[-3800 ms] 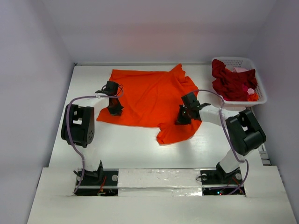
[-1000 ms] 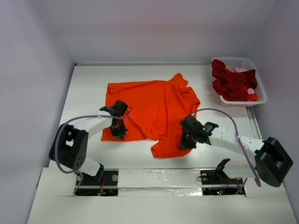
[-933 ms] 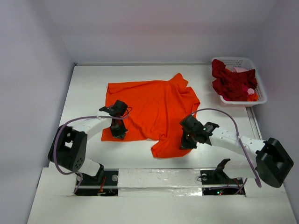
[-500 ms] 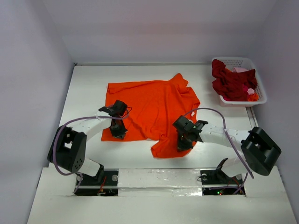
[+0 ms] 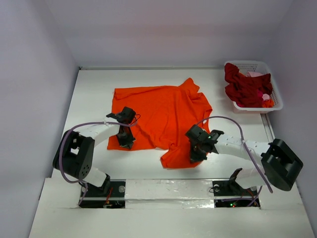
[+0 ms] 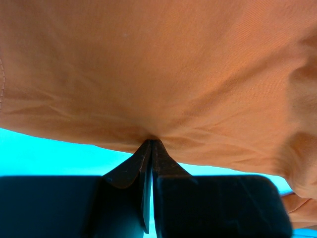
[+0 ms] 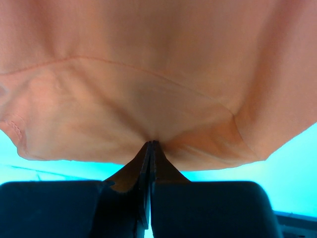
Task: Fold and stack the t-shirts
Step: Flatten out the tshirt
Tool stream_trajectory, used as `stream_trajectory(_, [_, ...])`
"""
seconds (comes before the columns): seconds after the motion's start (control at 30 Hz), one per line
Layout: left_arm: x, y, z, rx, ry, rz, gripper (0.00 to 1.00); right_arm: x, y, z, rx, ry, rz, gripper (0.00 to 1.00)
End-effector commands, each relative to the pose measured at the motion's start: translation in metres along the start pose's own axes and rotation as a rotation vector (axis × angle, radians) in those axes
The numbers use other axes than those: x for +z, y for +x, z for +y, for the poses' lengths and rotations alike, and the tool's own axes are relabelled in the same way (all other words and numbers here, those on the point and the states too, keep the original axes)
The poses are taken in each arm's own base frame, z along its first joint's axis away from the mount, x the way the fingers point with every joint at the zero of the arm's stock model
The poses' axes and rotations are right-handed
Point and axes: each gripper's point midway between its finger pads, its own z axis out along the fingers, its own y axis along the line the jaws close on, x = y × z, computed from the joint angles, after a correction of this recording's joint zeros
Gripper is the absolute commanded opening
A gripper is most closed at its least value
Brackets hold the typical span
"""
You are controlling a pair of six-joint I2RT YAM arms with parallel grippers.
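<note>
1. Top view: no lettering, number, brand or sign can be read on the orange t-shirt [image 5: 163, 111], the white basket [image 5: 251, 63] or the worktop [image 5: 94, 89].
2. Left wrist view: the orange cloth is plain, with nothing to read on it.
3. Right wrist view: the orange cloth shows only a stitched seam, no writing.
</note>
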Motion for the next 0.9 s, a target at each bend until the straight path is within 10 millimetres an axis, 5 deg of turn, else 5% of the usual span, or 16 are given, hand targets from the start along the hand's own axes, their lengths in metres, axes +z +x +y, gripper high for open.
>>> stream_trajectory(0.0, [0.002,0.001,-0.001,0.010,-0.005,0.013,0.00,-0.012,0.002,-0.001,-0.009,0.011,0.005,0.00])
stream_trajectory(0.4, [0.004,0.004,-0.001,0.024,-0.007,0.030,0.00,-0.021,0.037,-0.023,0.072,0.020,0.070,0.00])
stream_trajectory(0.57, [-0.004,-0.007,-0.008,0.026,0.005,0.003,0.00,-0.064,0.001,-0.005,0.060,-0.029,-0.081,0.00])
stream_trajectory(0.87, [-0.002,-0.011,-0.015,0.028,0.012,0.009,0.00,-0.057,-0.042,0.045,-0.060,-0.018,-0.101,0.00])
